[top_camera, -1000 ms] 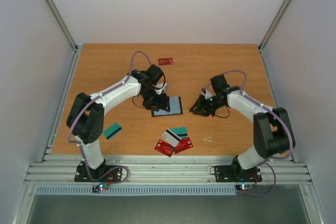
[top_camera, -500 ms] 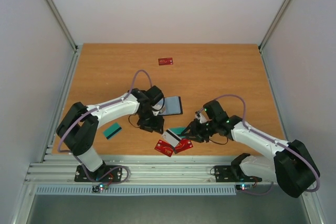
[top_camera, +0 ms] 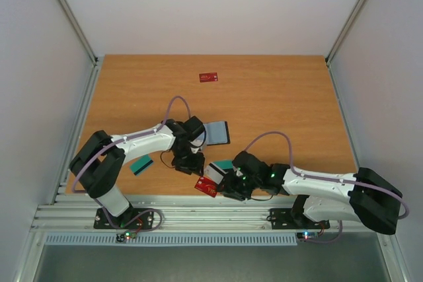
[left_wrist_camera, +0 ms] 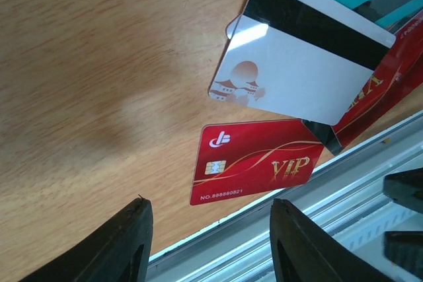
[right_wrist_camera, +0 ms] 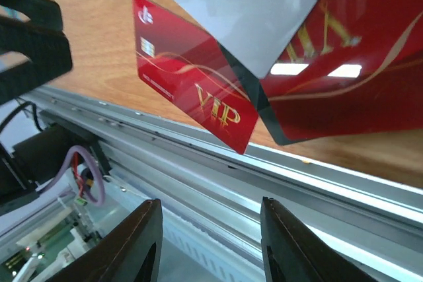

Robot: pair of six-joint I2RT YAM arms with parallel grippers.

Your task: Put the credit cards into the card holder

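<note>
The credit cards lie in an overlapping pile near the front edge: a red VIP card [left_wrist_camera: 254, 160], a white card with a dark stripe [left_wrist_camera: 297, 64], a second red card [right_wrist_camera: 337, 70] and a teal one [top_camera: 225, 164]. A black card's edge [right_wrist_camera: 277, 130] shows under them. Another teal card [top_camera: 141, 164] lies alone at the left, and one more red card [top_camera: 209, 77] at the back. The card holder [top_camera: 217, 133] lies open, its pale inside up. My left gripper [left_wrist_camera: 208, 229] is open just left of the pile. My right gripper [right_wrist_camera: 211, 229] is open over its near side. Neither holds anything.
The grooved metal rail [right_wrist_camera: 218, 183] of the table's front edge runs right under the pile and my right fingers. The left gripper's black fingers [right_wrist_camera: 33, 37] show at the left of the right wrist view, close by.
My left gripper came away from the card holder toward the pile. The right arm swung down and left to the pile's near side, and its jaws opened wider.
</note>
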